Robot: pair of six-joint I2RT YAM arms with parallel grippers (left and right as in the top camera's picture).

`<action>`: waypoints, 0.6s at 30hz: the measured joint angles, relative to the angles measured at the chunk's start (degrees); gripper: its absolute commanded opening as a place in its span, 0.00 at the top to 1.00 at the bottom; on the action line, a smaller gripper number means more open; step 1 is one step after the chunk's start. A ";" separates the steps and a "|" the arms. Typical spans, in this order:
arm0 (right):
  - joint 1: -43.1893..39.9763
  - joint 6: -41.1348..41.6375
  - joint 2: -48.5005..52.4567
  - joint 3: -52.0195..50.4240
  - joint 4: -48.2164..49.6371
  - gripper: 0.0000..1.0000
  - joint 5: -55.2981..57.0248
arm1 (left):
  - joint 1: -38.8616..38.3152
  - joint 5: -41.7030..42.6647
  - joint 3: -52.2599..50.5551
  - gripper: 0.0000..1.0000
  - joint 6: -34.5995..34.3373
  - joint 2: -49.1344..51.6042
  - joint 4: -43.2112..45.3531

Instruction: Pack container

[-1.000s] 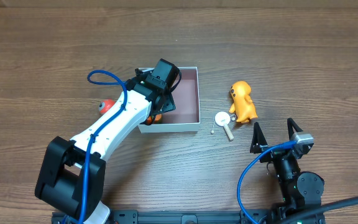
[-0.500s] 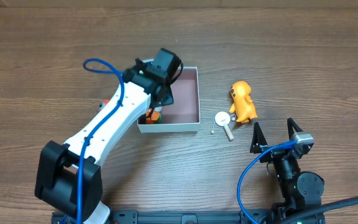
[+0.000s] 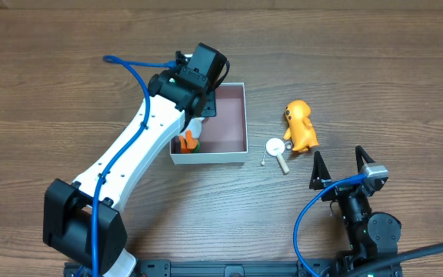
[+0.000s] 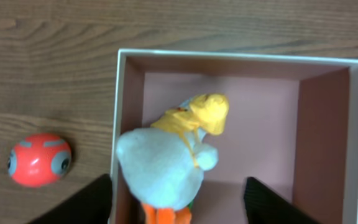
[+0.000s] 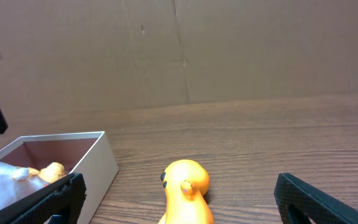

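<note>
Container point(image 3: 214, 158) sits directly under left fingers point(image 4: 89, 205), which are spread wide and grip nothing. Red ball point(image 4: 39, 160) on desk, outside the left finger. White duck point(image 4: 163, 165) lies in the box between the fingers, against its left wall. Orange figure point(image 3: 301, 125) and small white piece point(image 3: 277, 147) ahead of right fingers point(image 3: 315, 173), fully open, empty. Risk: left finger hangs over the wall and could snag it, dragging the box and spilling the duck.

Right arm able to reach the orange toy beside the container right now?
Probably yes. The orange toy lies on open wood right of the container, the right gripper sits nearby with jaws open, and the left arm is over the container, not between them.
</note>
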 measured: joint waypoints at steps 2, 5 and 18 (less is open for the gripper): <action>0.00 0.00 0.00 0.00 -0.04 0.00 0.00 | 0.00 0.00 -0.15 0.20 0.90 0.00 0.35; 0.00 -0.02 0.00 0.00 0.00 0.00 0.00 | 0.00 0.00 -0.79 0.17 2.47 0.13 1.68; 0.00 0.00 0.00 0.00 0.00 0.00 0.00 | 0.00 0.46 -1.62 0.11 15.04 11.21 6.91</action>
